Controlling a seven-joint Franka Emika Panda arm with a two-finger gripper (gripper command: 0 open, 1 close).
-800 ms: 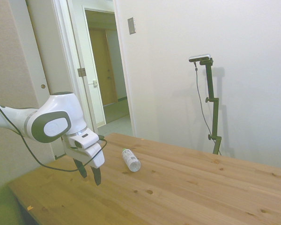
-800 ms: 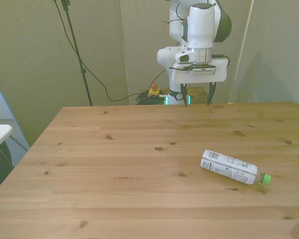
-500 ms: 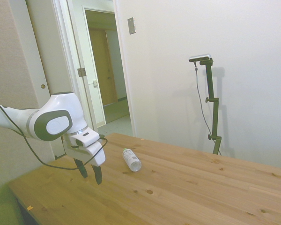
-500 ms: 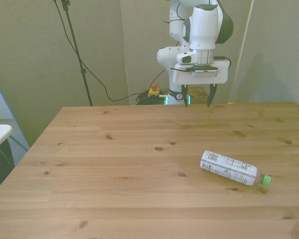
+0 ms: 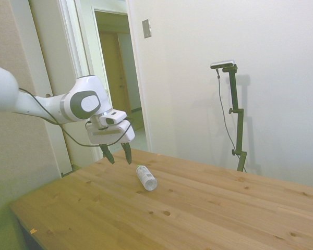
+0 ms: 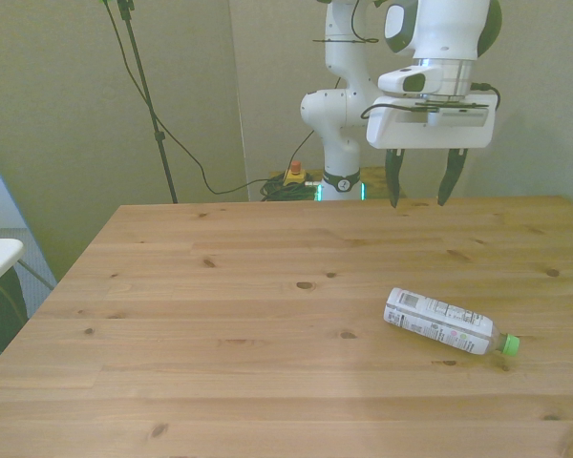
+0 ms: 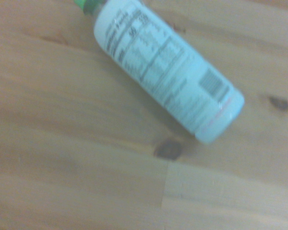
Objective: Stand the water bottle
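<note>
Oddly little is hidden here, but several things are cut off or blurred. In the wrist view the water bottle (image 7: pixel 165 72) is shown soft-focus; its green cap (image 7: pixel 88 5) is clipped at the frame edge. Label text is seen as dense dark print w/ a barcode near the base end, but no word or brand can be read. In the front view the label (image 6: pixel 437 321) is also too small to read.

The arm is seen reaching in over the far part of the surface (image 6: pixel 220 315), wrist turned so the gripper (image 6: pixel 419 179) points straight down, held well above the wood. Its fingers (image 5: pixel 127 153) are spread apart, nothing between them. A black cable is looped from forearm to wrist.

The water bottle (image 6: pixel 443 322) is lying on its side on the surface, toward the front view's right, cap (image 6: pixel 510 343) pointing right and slightly nearer the camera. In the side view the bottle (image 5: pixel 145 177) is seen just below and beside the gripper (image 5: pixel 117 154), not touched.
</note>
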